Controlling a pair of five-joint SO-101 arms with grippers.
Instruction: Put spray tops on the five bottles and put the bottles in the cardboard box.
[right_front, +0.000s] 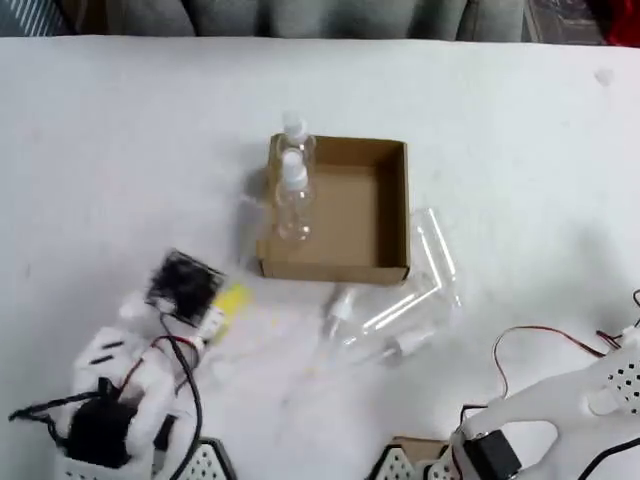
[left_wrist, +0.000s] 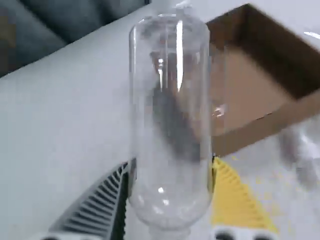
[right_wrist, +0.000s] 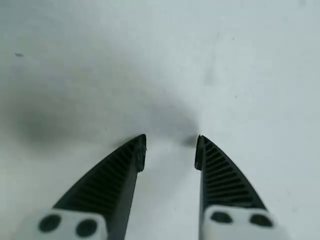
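The white table (right_front: 120, 150) carries an open cardboard box (right_front: 338, 269) near its middle, sitting flat on the surface; just off the box's right wall a clear bottle (right_front: 438, 250) lies on its side, roughly along that wall; a second bottle (right_front: 400, 308) lies slanted in front of the box's near right corner, close to the first; a small pale speck (right_front: 603, 75) rests well apart, toward the far right.

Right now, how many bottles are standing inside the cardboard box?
2. One bottle stands in the cardboard box's far left corner; the other bottle stands just in front of it along the same wall. The rest of the box floor looks bare, so none seems hidden.
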